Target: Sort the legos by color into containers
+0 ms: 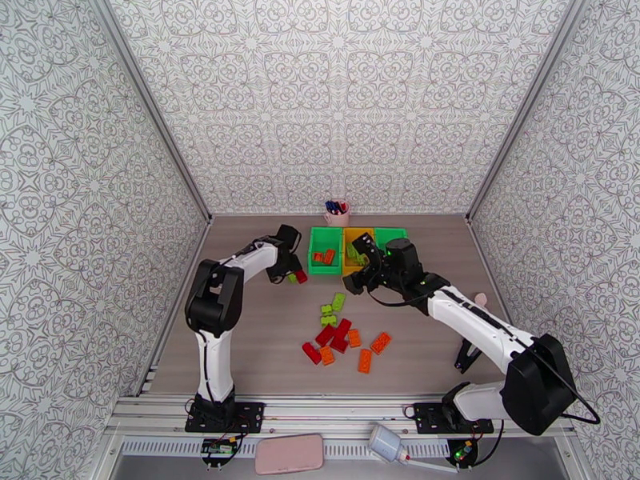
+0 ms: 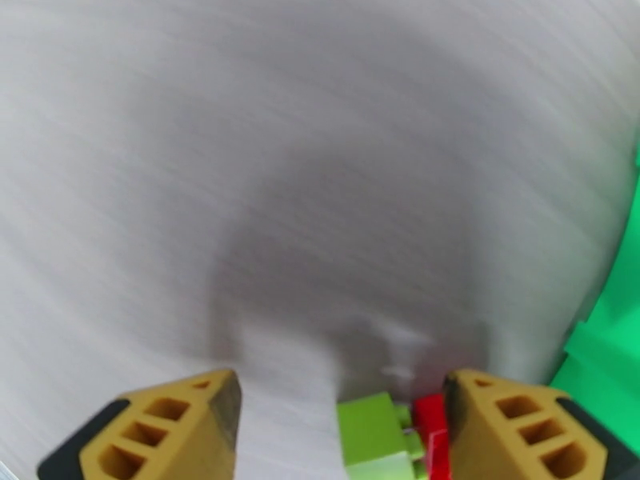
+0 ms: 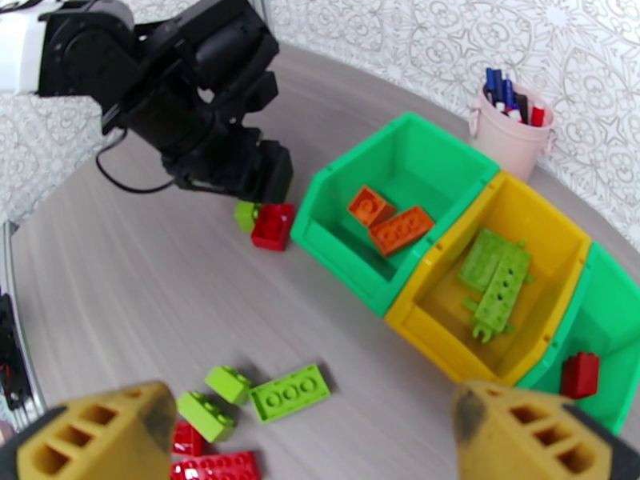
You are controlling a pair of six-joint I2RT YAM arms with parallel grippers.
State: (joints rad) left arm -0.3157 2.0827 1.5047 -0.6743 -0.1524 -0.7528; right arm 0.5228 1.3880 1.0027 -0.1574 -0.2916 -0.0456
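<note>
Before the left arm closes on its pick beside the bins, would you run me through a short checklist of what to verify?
1. Only one brick inside the left gripper: not ok. A light green brick and a red brick both sit there.
2. Those two bricks are separate: cannot tell.
3. Pick centred: not ok. Both bricks lie close to one finger, and the other finger stands clear.
4. Right gripper open and empty: ok.
5. Place for red known: ok. The right green bin already holds a red piece.
</note>
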